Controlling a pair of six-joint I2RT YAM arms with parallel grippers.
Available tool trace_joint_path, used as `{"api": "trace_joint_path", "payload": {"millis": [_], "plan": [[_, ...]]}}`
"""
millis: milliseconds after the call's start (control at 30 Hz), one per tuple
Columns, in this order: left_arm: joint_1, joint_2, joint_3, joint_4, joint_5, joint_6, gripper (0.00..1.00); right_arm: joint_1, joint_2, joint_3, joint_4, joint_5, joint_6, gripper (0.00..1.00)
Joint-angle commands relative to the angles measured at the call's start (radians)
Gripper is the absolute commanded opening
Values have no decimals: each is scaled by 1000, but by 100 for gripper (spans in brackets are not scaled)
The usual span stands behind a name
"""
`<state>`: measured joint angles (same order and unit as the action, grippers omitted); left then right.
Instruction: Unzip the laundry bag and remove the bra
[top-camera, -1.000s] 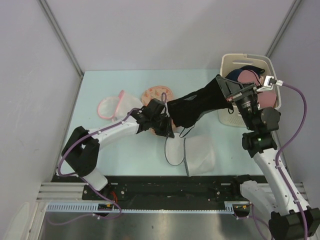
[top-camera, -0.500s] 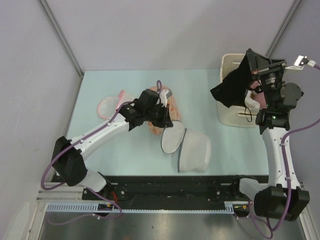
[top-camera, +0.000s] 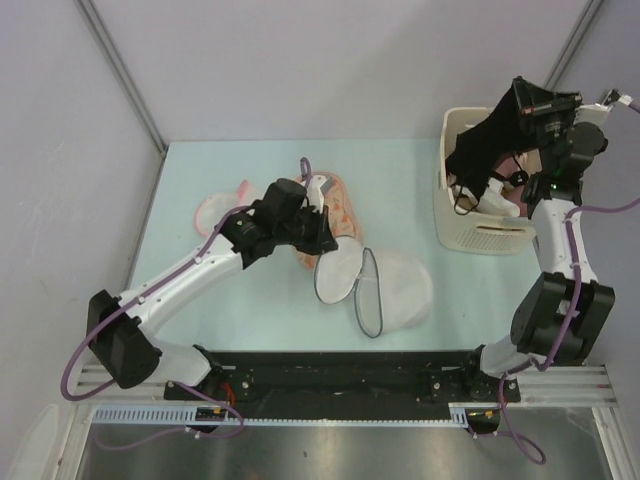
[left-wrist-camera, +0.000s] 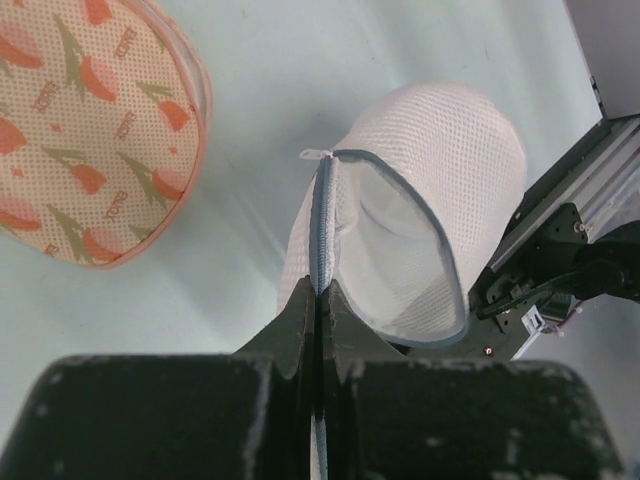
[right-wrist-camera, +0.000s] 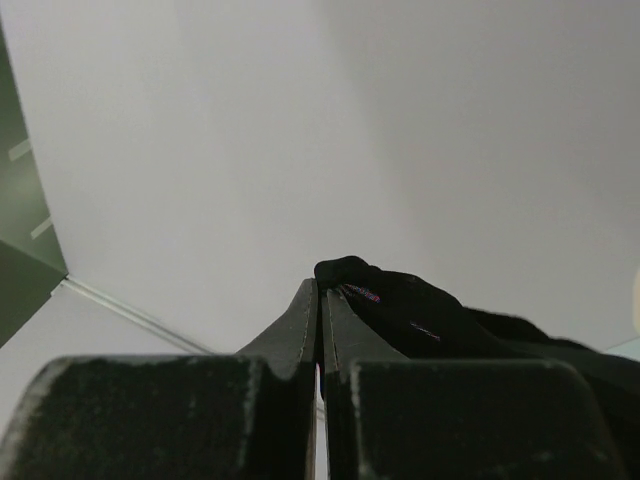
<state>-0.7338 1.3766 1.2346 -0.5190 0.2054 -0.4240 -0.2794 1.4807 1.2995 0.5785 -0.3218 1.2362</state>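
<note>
The white mesh laundry bag (top-camera: 398, 290) lies unzipped at the table's middle, its round flap (top-camera: 335, 276) standing open. My left gripper (top-camera: 322, 238) is shut on the bag's grey zipper edge (left-wrist-camera: 320, 230); the bag (left-wrist-camera: 440, 180) looks empty in the left wrist view. My right gripper (top-camera: 527, 100) is raised high at the back right and shut on the black bra (top-camera: 488, 142), which hangs down into the white basket (top-camera: 490, 236). In the right wrist view the bra (right-wrist-camera: 420, 312) bunches beside my shut gripper (right-wrist-camera: 321, 288).
A pink floral mesh bag (top-camera: 338, 202) lies just behind my left gripper and shows in the left wrist view (left-wrist-camera: 80, 130). A pink-rimmed white mesh bag (top-camera: 214, 213) lies at the left. The basket holds other pink clothing (top-camera: 508, 203). Grey walls enclose the table.
My right gripper has carried the black bra back and right, from over the table to above the basket. My left arm has shifted and the white bag's flap now stands open.
</note>
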Motion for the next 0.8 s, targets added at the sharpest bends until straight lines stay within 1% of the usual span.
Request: {"api": "trace_joint_path", "payload": {"millis": [0,67,100,167,300,333,400,433,467,500,567,600,633,667,700,733,767], "plan": [[-1,-59,-50,20,-8,21,0,-17,124,90,49,21,-49,0],[-1,-71,-79,33,-8,18,0,-20,170,98,63,42,-73,0],[-1,-73,-86,33,-3,16,1,-17,220,107,57,62,-101,0],[-1,-79,-106,39,6,13,0,-11,275,129,2,78,-144,0],[-1,-83,-127,51,20,14,0,12,447,269,-190,96,-286,0],[-1,-79,-127,51,19,16,0,19,466,291,-275,108,-306,0],[-1,-76,-126,48,17,21,0,25,500,320,-386,160,-339,0],[-1,-74,-126,50,17,21,0,25,510,322,-403,170,-337,1],[-1,-74,-126,50,17,22,0,23,513,320,-414,174,-340,10],[-1,-73,-126,50,14,22,0,20,509,314,-423,179,-339,31],[-1,-73,-123,45,8,27,0,20,468,300,-436,194,-359,48],[-1,-73,-121,45,6,30,0,20,448,293,-451,217,-368,62],[-1,-74,-118,37,-4,30,0,19,420,278,-454,224,-376,68],[-1,-74,-112,36,-9,34,0,16,371,268,-456,227,-389,70],[-1,-77,-109,34,-17,36,0,3,339,258,-454,218,-395,83],[-1,-80,-103,18,-35,42,0,-4,307,230,-453,213,-403,94],[-1,-85,-92,11,-50,48,0,-17,243,218,-451,187,-409,96]]}}
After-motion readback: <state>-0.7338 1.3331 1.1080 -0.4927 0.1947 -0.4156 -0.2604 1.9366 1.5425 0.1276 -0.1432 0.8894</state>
